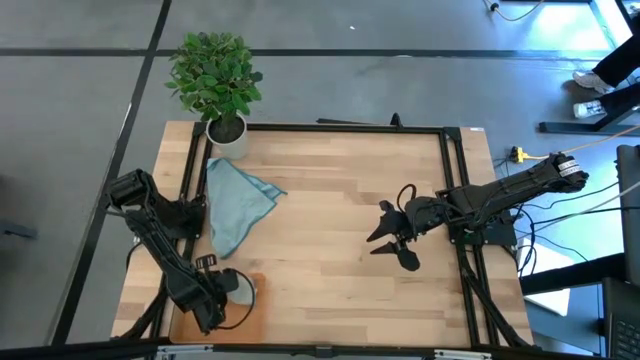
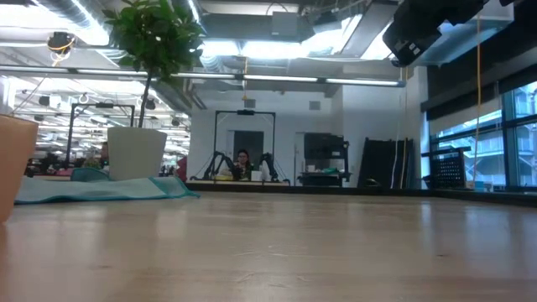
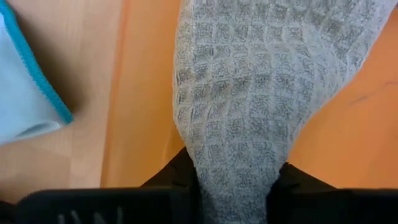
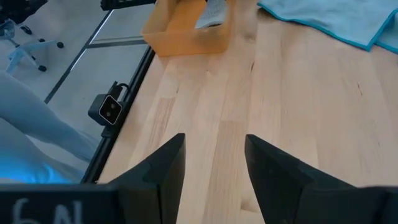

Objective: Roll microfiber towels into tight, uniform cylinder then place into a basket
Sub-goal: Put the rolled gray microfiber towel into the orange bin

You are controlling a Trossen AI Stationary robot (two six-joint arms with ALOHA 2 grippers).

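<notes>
Worktop (image 1: 340, 220) in high view: pale wood slats, dark frame rails. Left end effector (image 1: 222, 290) at near-left corner, over the orange-tan basket (image 1: 250, 318), w/ a pale grey-green towel (image 1: 243, 287) bunched at its tip above the basket. Light blue-teal towel (image 1: 238, 208) lies crumpled, unrolled, on the left side, just near of the potted plant (image 1: 216, 78) in its white pot (image 1: 228, 135) at the far-left corner. Right end effector (image 1: 393, 236) hovers right of centre, fingers spread, nothing in them, well apart from both towels.

Low view: basket's orange wall (image 2: 15, 164) at left edge; blue-teal towel (image 2: 101, 189) flat on the worktop (image 2: 277, 247) beside the white pot (image 2: 136, 153), plant foliage (image 2: 155, 33) above. Dark arm part (image 2: 436, 25) at upper right. A person (image 2: 243, 164) sits far back in the room.

Left wrist view: grey-green waffle-weave towel (image 3: 261, 99) pinched btwn the dark fingers (image 3: 171, 180), hanging over the basket's orange floor (image 3: 146, 93); end effector clenched on it. Blue-teal towel's edge (image 3: 28, 99) on the wood just beside the basket.

Right wrist view: own two fingers (image 4: 165, 171) parted, released, bare wood btwn them. Basket (image 4: 186, 34) far off w/ grey-green cloth (image 4: 214, 14) in it; blue-teal towel (image 4: 336, 15) further right.
</notes>
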